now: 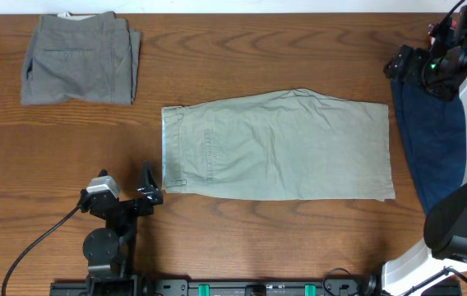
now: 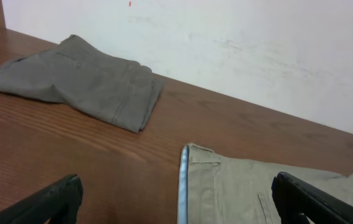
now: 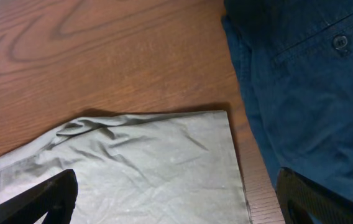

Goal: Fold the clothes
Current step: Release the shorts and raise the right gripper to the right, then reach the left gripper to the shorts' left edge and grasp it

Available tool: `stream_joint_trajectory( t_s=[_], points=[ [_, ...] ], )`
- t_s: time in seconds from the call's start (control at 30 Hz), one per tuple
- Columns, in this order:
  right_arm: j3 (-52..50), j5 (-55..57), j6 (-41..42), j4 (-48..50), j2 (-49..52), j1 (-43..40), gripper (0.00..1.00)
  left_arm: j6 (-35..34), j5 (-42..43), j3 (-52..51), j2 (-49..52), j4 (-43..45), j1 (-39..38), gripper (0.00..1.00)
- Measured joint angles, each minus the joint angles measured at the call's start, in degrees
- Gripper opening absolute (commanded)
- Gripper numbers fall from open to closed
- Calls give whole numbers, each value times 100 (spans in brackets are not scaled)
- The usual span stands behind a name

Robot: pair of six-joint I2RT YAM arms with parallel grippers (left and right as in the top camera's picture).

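The pale khaki shorts (image 1: 279, 146) lie flat mid-table, waistband to the left. My left gripper (image 1: 150, 186) is open and empty just off the waistband's near left corner. In the left wrist view the light blue waistband edge (image 2: 183, 186) of the khaki cloth (image 2: 238, 186) sits between my open fingers (image 2: 176, 208). My right gripper (image 1: 395, 67) is open and empty near the shorts' far right corner. In the right wrist view its fingers (image 3: 176, 208) straddle the khaki leg end (image 3: 151, 162).
Darker grey folded shorts (image 1: 80, 57) lie at the far left, also in the left wrist view (image 2: 83, 87). Navy blue shorts (image 1: 431, 140) lie along the right edge, close to the khaki hem (image 3: 301, 81). A cable (image 1: 36, 247) trails at the front left.
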Motion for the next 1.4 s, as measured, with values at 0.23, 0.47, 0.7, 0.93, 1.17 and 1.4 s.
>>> stream_joint_trajectory(
  t_s=[0.23,0.47,0.7,0.93,1.17,1.4],
  points=[
    [0,9,0,0,0,2,99,0,0,0,0,0,0,98],
    [0,13,2,0,0,2,99,0,0,0,0,0,0,98],
    [0,15,0,-4,0,2,99,-455,238,0,0,33,0,98],
    [0,13,0,-9,0,2,99,-997,509,0,0,72,0,98],
    [0,15,2,-11,2,2,99,-1165,975,17,4,197,0,98],
    [0,17,2,-20,2,2,99,-964,1067,1207,1012,-345,0,98]
  ],
)
